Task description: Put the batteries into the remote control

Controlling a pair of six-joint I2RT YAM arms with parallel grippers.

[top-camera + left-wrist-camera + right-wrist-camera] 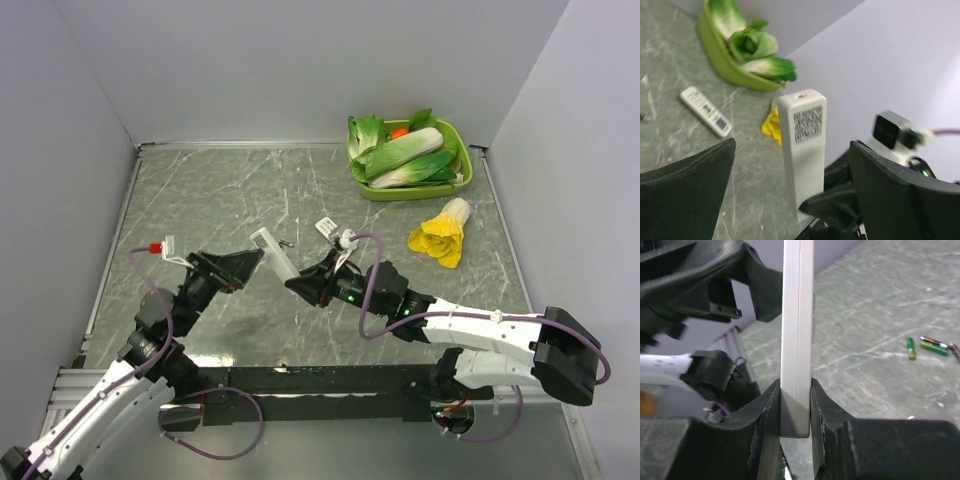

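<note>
Evidently the remote control [272,250] was off the tabletop [200,200], held up a little toward 9 o'clock from the middle of the top view, with its upper end leaning toward 11 o'clock. The right gripper [302,284] had it clamped by the lower end. In the right wrist view both fingers [765,410] pressed flat against the remote's two broad faces, and the slim white body rose edge-on toward 12 o'clock with a seam running along its side.

The left gripper [248,260] was released and spread wide. In the left wrist view its dark fingers [695,185] stood at 9 and 3 o'clock of the remote, both clear of it. That view faced the remote's back, where a printed grey label sat near the top end. Whether the battery compartment was open could not be told.

The batteries [910,347] lay on the tabletop at 3 o'clock of the remote in the right wrist view. They were four small cylinders, two green and two dark, near each other with some touching, and well apart from the remote and both grippers.

A second white remote [325,227] with coloured markings lay flat just toward 12 o'clock from centre. A green bowl [372,189] of leafy vegetables sat at 1 o'clock by the far wall. A yellow-leaved vegetable [440,238] lay at 3 o'clock, near the bowl.
</note>
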